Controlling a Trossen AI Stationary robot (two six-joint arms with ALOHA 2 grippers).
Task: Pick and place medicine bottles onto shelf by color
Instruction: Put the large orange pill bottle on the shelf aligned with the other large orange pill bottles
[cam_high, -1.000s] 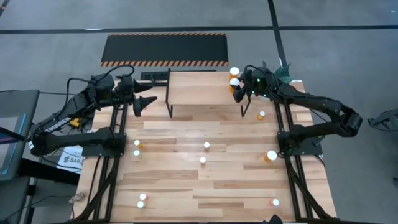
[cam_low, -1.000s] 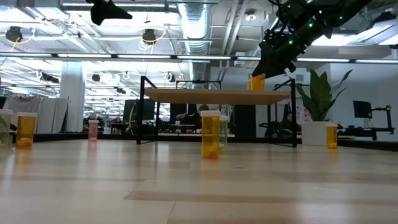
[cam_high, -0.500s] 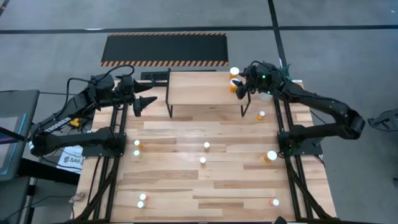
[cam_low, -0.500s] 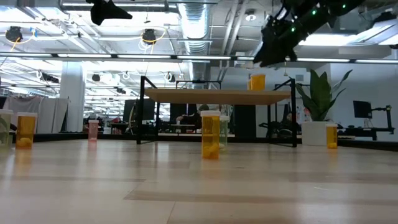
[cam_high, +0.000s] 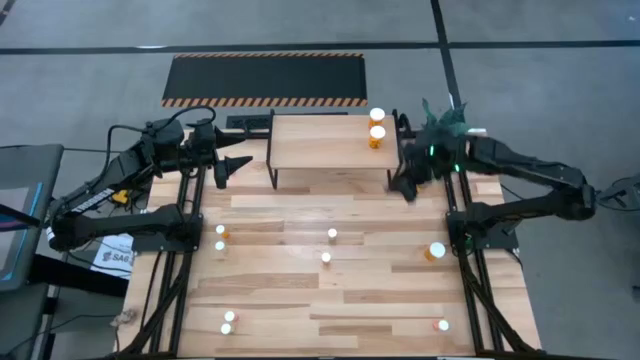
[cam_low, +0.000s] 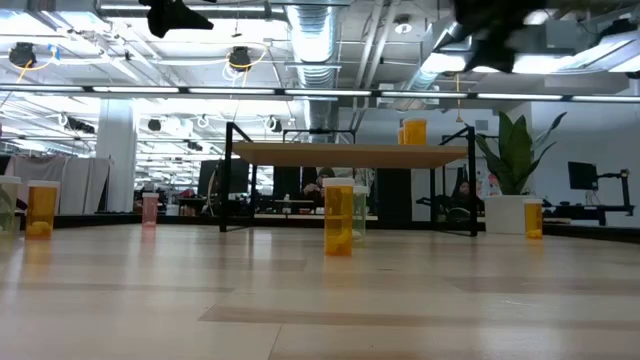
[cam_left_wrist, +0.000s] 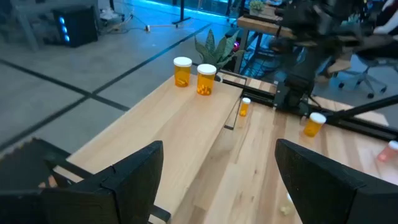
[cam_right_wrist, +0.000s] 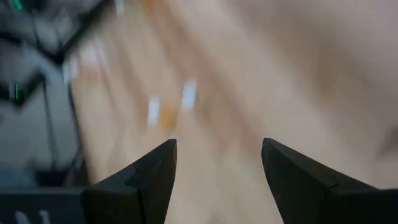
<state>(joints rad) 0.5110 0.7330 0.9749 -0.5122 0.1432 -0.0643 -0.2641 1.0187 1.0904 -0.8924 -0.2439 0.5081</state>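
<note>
I see a plank table (cam_high: 300, 290) from above, with a small wooden shelf (cam_high: 320, 145) standing at its far edge. Two orange medicine bottles (cam_high: 377, 128) with white caps stand side by side, just beside each other, at the shelf's far right corner. More bottles are scattered across the table: two near the left edge (cam_high: 221, 238), two near the middle (cam_high: 329, 246), a larger orange one near the right edge (cam_high: 436, 251), two at the near left corner (cam_high: 228, 322) and one at the near right corner (cam_high: 443, 325). My right gripper (cam_high: 404, 187) hangs above the table just off the shelf's near right corner, its fingers (cam_right_wrist: 146, 177) spread apart with nothing between them. My left gripper (cam_high: 238, 165) waits above the table's far left corner, beside the shelf, fingers also spread wide and empty. A green plant (cam_high: 440, 118) sits at the far right corner.
</note>
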